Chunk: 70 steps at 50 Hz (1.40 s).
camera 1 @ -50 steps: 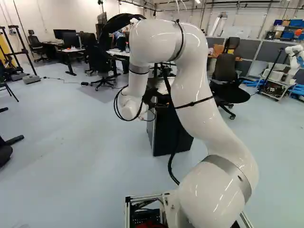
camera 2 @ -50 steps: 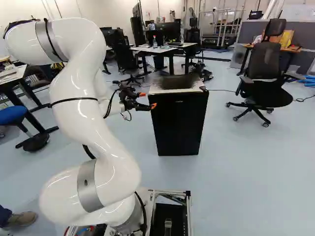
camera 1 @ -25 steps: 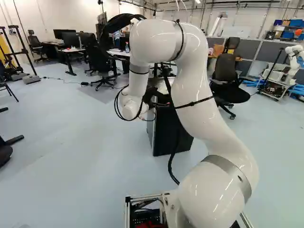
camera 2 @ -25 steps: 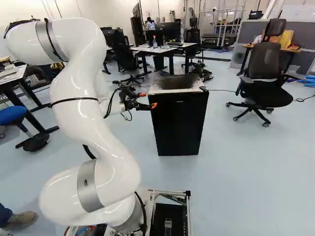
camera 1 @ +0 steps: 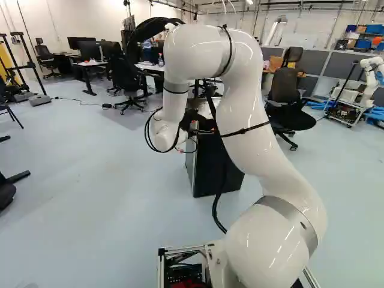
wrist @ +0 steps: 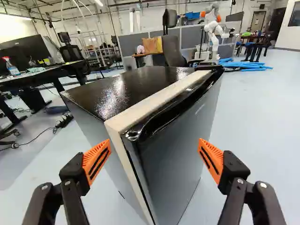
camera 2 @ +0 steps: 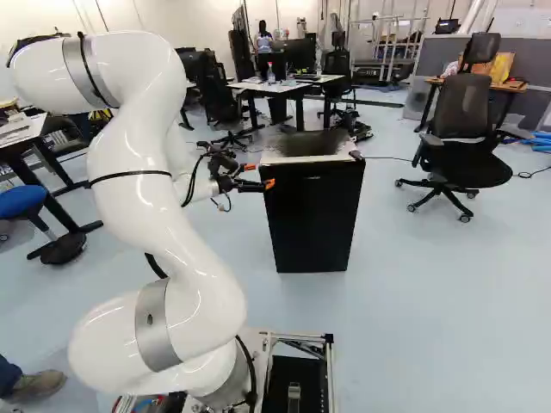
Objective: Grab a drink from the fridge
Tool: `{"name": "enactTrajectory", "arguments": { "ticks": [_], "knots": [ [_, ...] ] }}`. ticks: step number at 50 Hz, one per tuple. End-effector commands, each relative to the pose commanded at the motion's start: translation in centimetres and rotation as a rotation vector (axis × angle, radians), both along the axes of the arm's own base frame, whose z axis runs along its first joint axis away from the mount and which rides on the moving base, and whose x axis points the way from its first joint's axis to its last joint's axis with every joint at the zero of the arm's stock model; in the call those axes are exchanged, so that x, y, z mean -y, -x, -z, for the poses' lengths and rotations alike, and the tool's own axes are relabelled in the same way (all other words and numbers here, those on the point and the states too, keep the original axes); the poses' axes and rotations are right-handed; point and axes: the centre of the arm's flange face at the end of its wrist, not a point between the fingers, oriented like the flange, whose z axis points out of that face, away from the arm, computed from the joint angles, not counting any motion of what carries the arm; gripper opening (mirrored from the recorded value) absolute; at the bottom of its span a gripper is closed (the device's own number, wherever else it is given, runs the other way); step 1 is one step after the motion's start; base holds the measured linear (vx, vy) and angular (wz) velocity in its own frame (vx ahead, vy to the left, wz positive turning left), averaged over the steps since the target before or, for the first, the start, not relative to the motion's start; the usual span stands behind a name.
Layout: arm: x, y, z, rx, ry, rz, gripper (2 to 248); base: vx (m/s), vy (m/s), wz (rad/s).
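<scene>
The jaws stand spread near the top front corner of the black fridge [camera 2: 312, 215], whose door [wrist: 176, 154] is closed.

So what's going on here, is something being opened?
The white robot arm holds its gripper at the door side of the black mini fridge, near the top. Its two fingers stand open, spread toward the fridge's edge, gripping nothing. The fridge door looks shut, and no drink is out in the gripper. It seems to be lining up to open the door.
</scene>
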Motion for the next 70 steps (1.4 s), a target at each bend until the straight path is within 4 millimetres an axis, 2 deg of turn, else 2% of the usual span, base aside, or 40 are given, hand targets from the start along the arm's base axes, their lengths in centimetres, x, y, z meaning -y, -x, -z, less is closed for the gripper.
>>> {"name": "enactTrajectory", "arguments": {
  "ticks": [70],
  "knots": [
    [0.85,0.89,-0.03,-0.013,0.0,0.029,247,0.0,0.0,0.0]
  ]
}}
